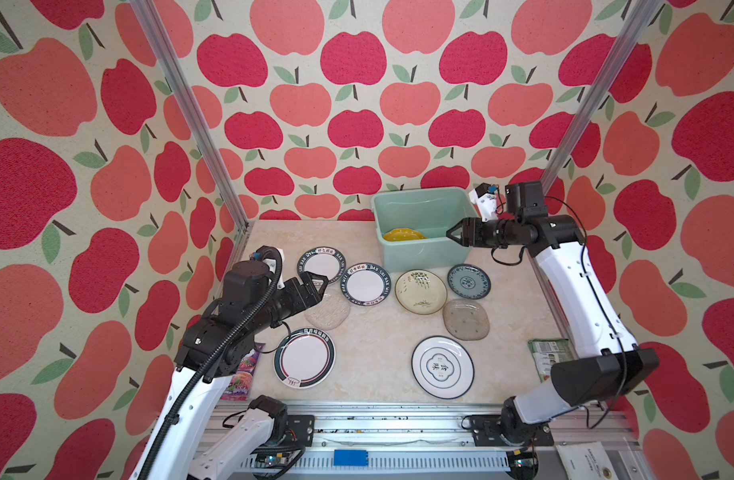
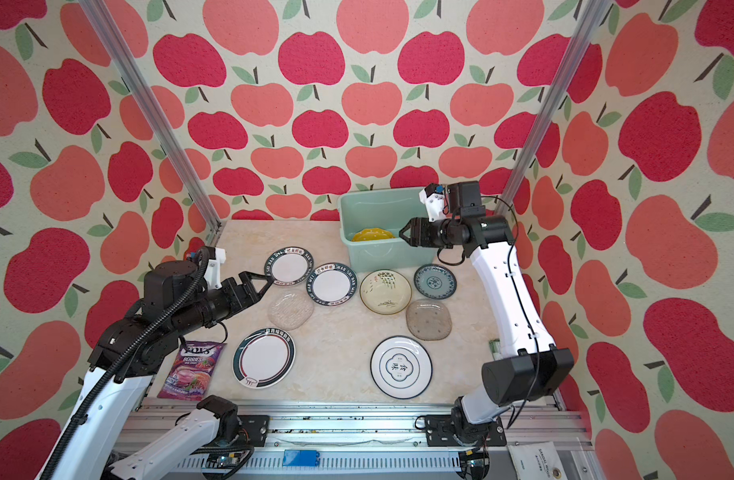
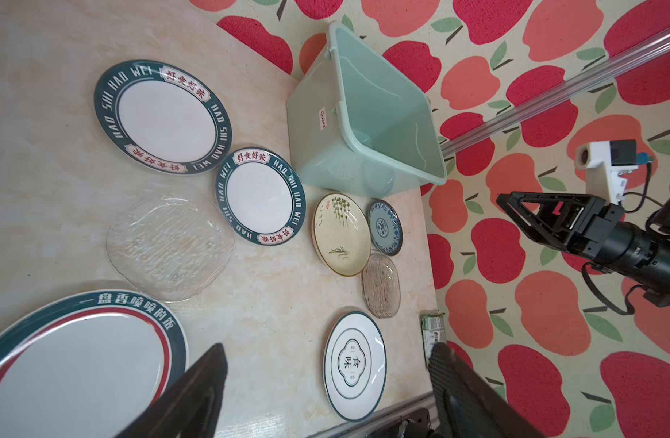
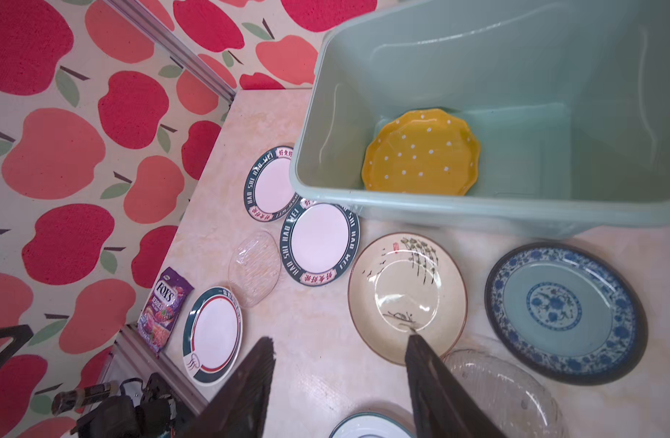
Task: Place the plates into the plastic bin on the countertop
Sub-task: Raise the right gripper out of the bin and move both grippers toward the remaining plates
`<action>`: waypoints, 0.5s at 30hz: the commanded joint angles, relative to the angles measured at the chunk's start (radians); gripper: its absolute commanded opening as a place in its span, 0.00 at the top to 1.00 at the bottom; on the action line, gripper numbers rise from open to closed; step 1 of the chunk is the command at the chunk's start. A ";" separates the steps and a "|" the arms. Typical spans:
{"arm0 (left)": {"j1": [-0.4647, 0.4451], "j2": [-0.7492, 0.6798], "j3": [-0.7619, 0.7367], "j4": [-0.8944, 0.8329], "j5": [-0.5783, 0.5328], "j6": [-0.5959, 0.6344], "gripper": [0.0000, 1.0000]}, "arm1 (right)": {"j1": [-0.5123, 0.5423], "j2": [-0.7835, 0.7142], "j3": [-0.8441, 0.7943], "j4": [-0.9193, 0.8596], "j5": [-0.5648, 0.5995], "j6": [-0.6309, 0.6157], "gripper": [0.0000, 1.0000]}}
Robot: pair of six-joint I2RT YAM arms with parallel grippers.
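1. Your right tool (image 1: 449,233), spread and empty, hangs at the bin's (image 1: 411,255) rim; yellow plate (image 4: 420,151) inside.
2. Your left tool (image 1: 320,286), spread, hovers by a clear plate (image 1: 328,311) before the bin.
3. Seven more plates (image 1: 442,368), purple packet (image 2: 193,368) lie there.

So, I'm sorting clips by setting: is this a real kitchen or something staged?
Probably a staged robot test cell, not a home kitchen: apple-print walls framed by aluminium rails, enclosing a marble-look countertop.
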 commanded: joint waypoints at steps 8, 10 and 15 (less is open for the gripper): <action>-0.273 0.073 -0.082 0.003 0.016 -0.081 0.14 | 0.058 -0.423 -0.422 -0.104 0.118 0.126 0.39; -0.334 0.115 -0.091 0.024 -0.006 -0.116 0.14 | 0.059 -0.467 -0.473 -0.135 0.139 0.152 0.39; -0.430 0.224 -0.125 0.083 0.018 -0.234 0.14 | 0.059 -0.524 -0.575 -0.203 0.184 0.217 0.39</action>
